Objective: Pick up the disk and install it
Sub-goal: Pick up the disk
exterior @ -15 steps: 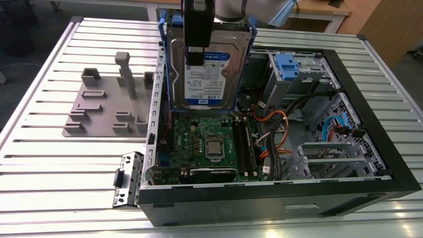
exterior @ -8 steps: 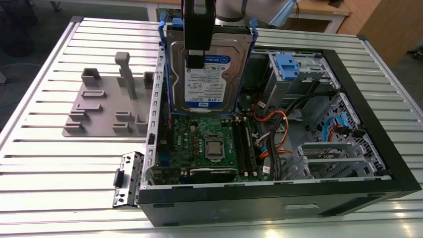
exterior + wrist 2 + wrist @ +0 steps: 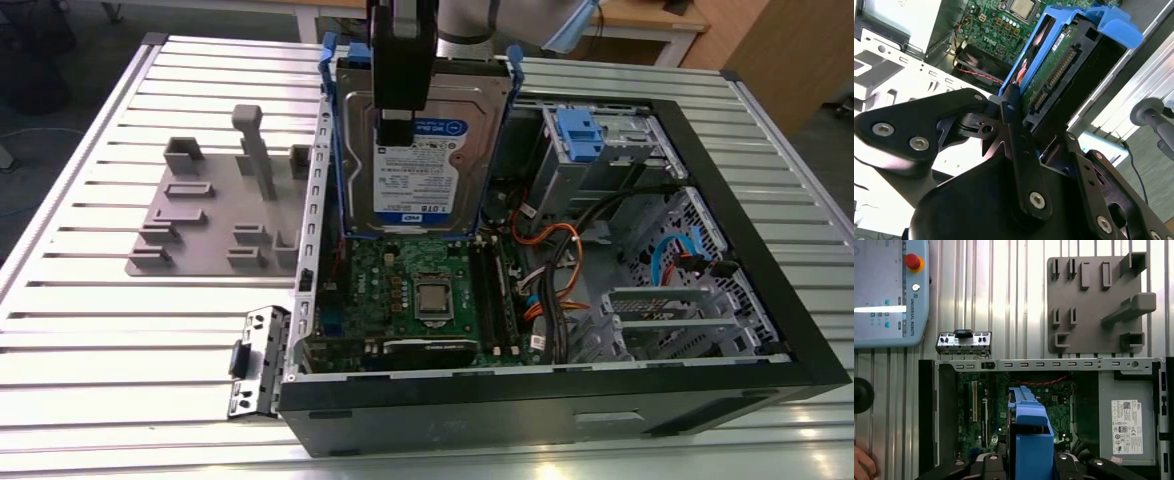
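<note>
While the gripper (image 3: 396, 128) holds the disk (image 3: 447, 175) upright on edge above the open computer case (image 3: 747, 235), its jaws are closed onto the drive's two broad faces. One black finger (image 3: 400, 95) lies across the white-and-blue label in the exterior view. The disk, framed by blue plastic rails, hangs over the case's far half, above the green motherboard (image 3: 414, 290) and clear of it. In the second wrist view the gripper (image 3: 1041, 142) clamps the disk (image 3: 1064, 70) near its connector end, a thin finger (image 3: 1015, 125) lying against the blue rail. In the first wrist view the disk (image 3: 1031, 440) is seen edge-on, over the motherboard. The case lies on its side on the slatted aluminium table (image 3: 120, 340), toward the table's edge on the exterior view's right. A grey metal cage with a blue tab (image 3: 587, 140) sits in the case's far corner. A grey fixture plate (image 3: 200, 225) lies on the table just beside the case, toward the opposite table edge.
</note>
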`<action>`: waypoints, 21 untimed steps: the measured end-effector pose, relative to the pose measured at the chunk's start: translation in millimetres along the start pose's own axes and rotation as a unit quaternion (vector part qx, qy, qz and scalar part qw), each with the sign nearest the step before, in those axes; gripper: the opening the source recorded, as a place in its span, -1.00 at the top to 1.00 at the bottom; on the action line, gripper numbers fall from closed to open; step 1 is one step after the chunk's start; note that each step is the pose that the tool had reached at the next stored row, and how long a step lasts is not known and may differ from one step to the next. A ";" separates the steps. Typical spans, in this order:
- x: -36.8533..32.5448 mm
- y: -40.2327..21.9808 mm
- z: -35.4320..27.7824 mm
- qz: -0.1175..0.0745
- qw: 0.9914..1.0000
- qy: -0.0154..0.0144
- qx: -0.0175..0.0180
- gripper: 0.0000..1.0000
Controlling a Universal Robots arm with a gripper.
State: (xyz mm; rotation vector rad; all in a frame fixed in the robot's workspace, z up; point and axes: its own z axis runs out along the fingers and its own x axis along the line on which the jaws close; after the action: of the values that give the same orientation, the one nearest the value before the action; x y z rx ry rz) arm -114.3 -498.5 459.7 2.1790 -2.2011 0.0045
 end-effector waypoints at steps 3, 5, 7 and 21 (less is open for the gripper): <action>3.5 -0.2 0.2 0.000 1.000 0.000 0.000 0.27; 5.8 -0.3 0.3 0.000 1.000 0.000 0.000 0.27; 8.1 -0.3 0.4 0.000 1.000 0.000 0.000 0.27; 27.1 -6.7 1.9 0.000 1.000 -0.005 0.000 0.27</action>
State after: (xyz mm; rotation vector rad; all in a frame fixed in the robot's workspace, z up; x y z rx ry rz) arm -108.0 -525.7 458.5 2.1841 -2.2058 -0.0064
